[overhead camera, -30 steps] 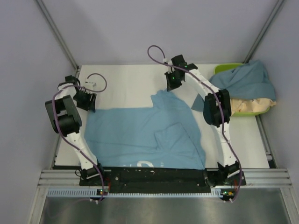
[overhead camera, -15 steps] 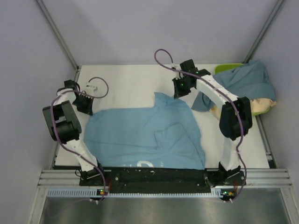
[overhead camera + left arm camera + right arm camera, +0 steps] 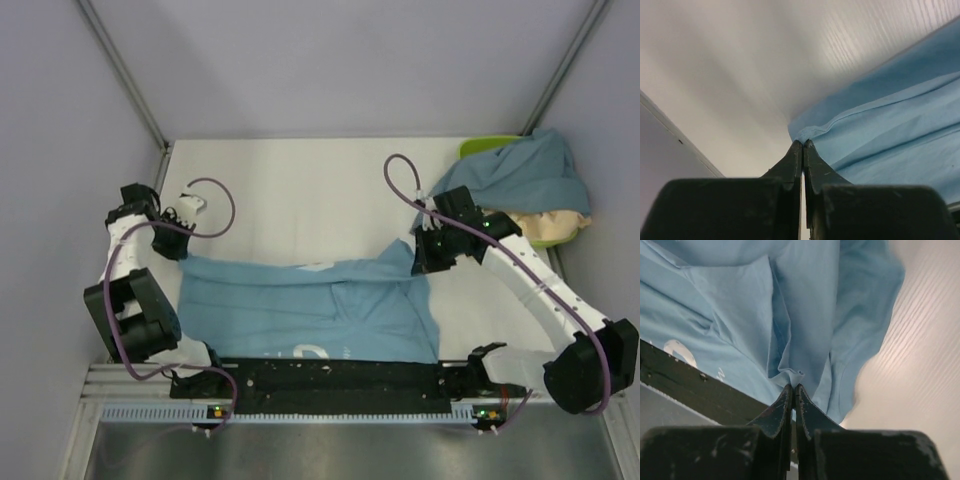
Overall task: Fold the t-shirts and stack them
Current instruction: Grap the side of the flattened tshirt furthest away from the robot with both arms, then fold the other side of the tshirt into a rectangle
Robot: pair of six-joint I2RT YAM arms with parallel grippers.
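White table (image 3: 300, 190) is carrying the shirt (image 3: 310, 310) at lower centre. Left gripper (image 3: 803, 145) and right gripper (image 3: 793, 388) are pinching its edges by mere fingertips; uneven pulling is risking slippage and a skewed fold.

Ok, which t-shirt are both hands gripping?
The light sky-blue cloth t-shirt; the slate-blue cloth shirt and beige cloth shirt lie untouched at the lime-green tray.
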